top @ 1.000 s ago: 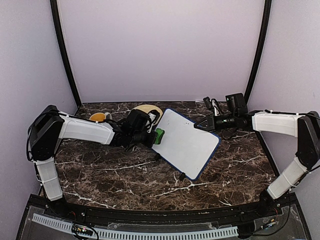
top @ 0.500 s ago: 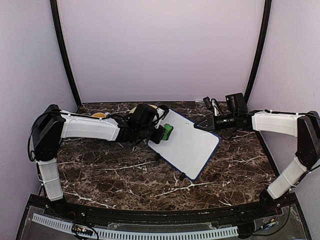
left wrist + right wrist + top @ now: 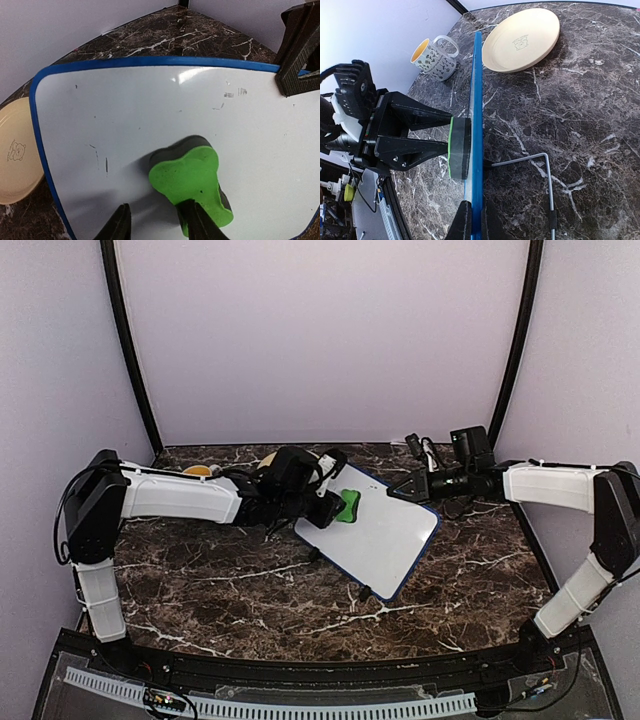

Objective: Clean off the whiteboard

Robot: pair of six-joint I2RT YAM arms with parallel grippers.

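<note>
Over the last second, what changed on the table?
The left gripper, now opening at the green eraser, slid it from the left edge of the whiteboard rightward across its surface. The right gripper still clamps the board's far edge. The whiteboard, plate and mug stayed put.

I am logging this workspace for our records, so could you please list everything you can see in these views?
whiteboard: one, white with a blue frame, middle of the table, a few faint dark marks on it
eraser: one, green with a dark pad, pressed against the whiteboard's face
plate: one, pale yellow, on the table by the board's far left corner
mug: one, white patterned, yellow inside, far left, near the plate
wire stand: one, grey metal, behind the board
table: one, dark brown marble with white veins
left gripper: one, black, opening at the eraser
right gripper: one, black, clamped on the board's far right edge
</note>
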